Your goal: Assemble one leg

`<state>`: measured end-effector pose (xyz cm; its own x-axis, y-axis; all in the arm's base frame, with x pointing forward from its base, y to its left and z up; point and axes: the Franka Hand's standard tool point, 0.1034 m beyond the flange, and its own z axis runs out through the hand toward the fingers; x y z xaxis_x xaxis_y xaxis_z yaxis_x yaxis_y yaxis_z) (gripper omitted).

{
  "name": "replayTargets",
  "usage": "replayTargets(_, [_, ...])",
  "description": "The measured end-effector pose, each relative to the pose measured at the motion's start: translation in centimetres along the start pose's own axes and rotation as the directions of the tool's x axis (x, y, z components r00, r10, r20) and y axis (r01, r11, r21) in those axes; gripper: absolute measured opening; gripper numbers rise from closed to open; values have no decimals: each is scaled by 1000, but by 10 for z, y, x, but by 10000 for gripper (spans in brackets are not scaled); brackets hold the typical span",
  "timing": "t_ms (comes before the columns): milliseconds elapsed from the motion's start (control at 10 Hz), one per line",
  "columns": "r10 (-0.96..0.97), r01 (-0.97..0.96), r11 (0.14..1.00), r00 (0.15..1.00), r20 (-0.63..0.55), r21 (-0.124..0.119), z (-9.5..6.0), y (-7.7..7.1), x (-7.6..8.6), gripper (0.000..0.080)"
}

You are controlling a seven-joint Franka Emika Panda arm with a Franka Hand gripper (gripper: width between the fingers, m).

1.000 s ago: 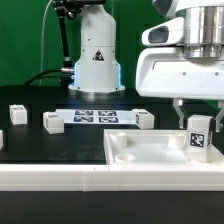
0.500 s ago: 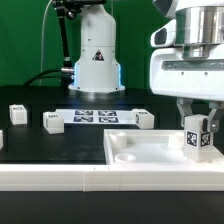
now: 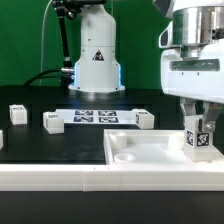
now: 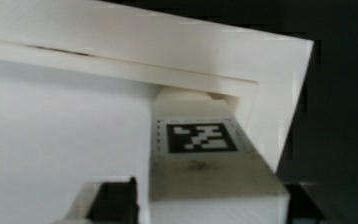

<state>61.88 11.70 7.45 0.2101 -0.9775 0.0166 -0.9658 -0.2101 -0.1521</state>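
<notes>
On the black table (image 3: 60, 145), three loose white blocks sit in a rough row across the scene, two left of its centre and one right of it: one near the exterior view's left edge (image 3: 17, 112), one just beside the marker board's left end (image 3: 52, 121), and one at its right end (image 3: 143, 119). A fourth piece is cut off at the left edge, too little of it showing to name. The marker board (image 3: 97, 117) lies flat between the two nearer blocks, in front of the robot base (image 3: 96, 60) at 12 o'clock. None of these stands between the arm and its work.

The wide white panel (image 3: 150, 150) fills the 5 o'clock part of the exterior view, with a round corner socket (image 3: 125, 156) visible near its near-left corner. The gripper (image 3: 198, 128) hangs over the panel's right end at 3 o'clock, its fingers closed narrowly on the leg (image 3: 200, 140), which stands upright with its tag facing the camera and its foot down at the panel's surface. Whether the foot sits in a socket cannot be told.

In the wrist view the leg (image 4: 202, 150) runs down to the panel's corner (image 4: 87, 110), tag plainly seen. The fingers (image 4: 108, 200) show as dark blurred shapes on either side, and the meeting of leg and panel is hidden by the leg itself. The arm's upper part is cut off in the exterior view.
</notes>
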Motion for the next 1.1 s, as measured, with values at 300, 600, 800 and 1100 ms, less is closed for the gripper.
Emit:
replayTargets(300, [-173, 173, 985, 985, -2, 0, 0, 0, 1, 614])
replayTargets(600, [-464, 464, 886, 886, -3, -3, 0, 0, -2, 648])
replayTargets(800, [-593, 593, 805, 805, 3, -6, 2, 1, -11, 649])
replayTargets(1100, [-786, 785, 619, 619, 0, -9, 2, 0, -7, 649])
